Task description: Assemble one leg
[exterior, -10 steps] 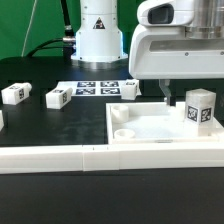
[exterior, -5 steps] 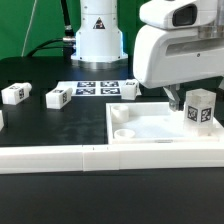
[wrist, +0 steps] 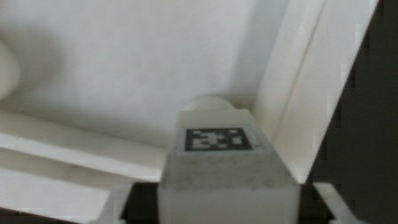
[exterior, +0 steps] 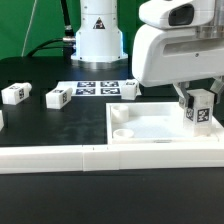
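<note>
Gripper: we saw the gripper (exterior: 200, 103) pinching the leg (exterior: 200, 110) upright.
Leg: we found it over the white panel (exterior: 150, 128), beside its near corner on the exterior view's right.
Loose legs: we counted three (exterior: 58, 97) (exterior: 13, 93) toward the bench's far edge.

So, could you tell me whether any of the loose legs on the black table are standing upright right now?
No: in the exterior view all of the loose legs lie on their sides on the table.
</note>
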`<control>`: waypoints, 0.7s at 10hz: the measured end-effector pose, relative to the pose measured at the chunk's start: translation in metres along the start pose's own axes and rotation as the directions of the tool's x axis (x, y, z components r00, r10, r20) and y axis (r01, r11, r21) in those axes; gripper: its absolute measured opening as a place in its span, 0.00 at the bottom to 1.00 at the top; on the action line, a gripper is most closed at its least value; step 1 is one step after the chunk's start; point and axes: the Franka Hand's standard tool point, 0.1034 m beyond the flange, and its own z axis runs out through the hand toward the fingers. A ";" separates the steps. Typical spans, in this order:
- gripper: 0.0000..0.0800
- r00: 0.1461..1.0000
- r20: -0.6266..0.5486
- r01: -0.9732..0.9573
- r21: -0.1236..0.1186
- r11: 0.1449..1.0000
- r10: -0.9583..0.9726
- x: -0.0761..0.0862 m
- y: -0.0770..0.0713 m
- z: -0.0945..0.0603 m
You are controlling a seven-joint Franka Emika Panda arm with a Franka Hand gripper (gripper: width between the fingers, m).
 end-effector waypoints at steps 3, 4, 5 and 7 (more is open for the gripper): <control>0.36 0.941 0.003 -0.337 0.011 0.941 0.337 0.000 -0.002 0.000; 0.36 0.897 0.004 -0.442 0.013 0.897 0.442 0.000 -0.002 0.000; 0.36 0.874 0.003 -0.485 0.013 0.874 0.485 0.000 -0.002 0.000; 0.36 0.783 -0.007 -0.621 0.015 0.783 0.622 0.001 0.003 0.000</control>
